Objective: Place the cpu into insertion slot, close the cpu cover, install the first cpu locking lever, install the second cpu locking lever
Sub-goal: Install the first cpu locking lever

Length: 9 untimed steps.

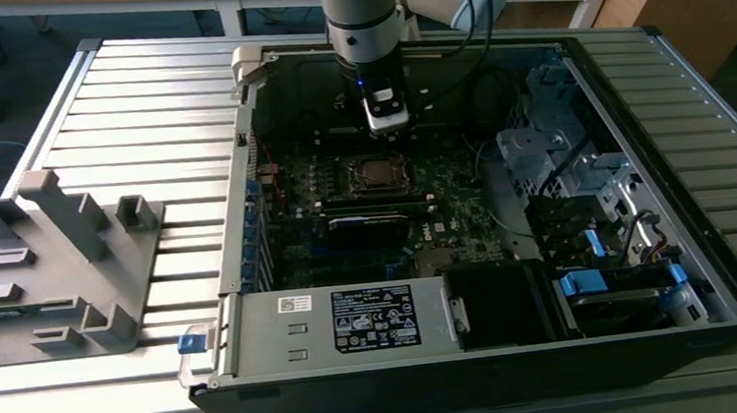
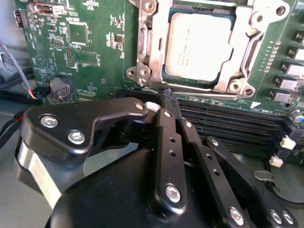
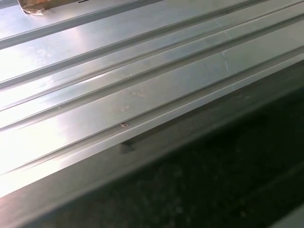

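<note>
Black gripper (image 2: 170,102) closed, beside cpu (image 2: 197,45)

Print on the power supply can be made out.

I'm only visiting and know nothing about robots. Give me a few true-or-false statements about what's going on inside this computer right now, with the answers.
1. The cpu already lies in the insertion slot. True.
2. The cpu cover frames the chip, which shows through its window. True.
3. The claw is carrying the cpu. False: its fingers are together with nothing between them, and the chip sits in the slot.
4. The computer case stands upright with its side panel on. False: it lies open on the slatted metal table.
5. In the exterior view, the arm reaches down into the case beside the socket. True.
6. A round coin battery sits on the green board. True.
</note>
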Each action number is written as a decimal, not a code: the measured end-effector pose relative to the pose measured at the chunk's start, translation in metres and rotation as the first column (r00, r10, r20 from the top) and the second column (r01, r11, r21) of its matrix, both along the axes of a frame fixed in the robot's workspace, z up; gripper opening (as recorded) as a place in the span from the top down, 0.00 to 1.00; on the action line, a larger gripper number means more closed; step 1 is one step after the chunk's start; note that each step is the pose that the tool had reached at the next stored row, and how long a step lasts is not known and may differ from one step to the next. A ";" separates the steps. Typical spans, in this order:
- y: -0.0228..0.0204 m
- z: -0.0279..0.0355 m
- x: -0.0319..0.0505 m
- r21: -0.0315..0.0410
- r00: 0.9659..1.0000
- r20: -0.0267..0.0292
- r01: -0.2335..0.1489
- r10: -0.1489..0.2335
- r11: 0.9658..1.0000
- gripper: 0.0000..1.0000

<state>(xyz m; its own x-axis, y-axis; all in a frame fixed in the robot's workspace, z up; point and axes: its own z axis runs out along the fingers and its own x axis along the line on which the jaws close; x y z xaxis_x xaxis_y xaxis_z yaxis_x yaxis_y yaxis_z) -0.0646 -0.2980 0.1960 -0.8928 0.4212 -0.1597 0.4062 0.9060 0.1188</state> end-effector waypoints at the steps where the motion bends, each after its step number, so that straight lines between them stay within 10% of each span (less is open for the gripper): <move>1: -0.0001 0.0000 0.0000 -0.004 1.000 0.000 0.000 0.000 1.000 0.90; 9: -0.0004 -0.0015 0.0000 -0.014 1.000 0.000 0.002 -0.002 1.000 0.90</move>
<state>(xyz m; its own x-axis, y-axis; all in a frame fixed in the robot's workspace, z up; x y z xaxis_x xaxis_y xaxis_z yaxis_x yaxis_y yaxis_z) -0.0647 -0.2984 0.1945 -0.8922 0.4204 -0.1651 0.4077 0.9069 0.1062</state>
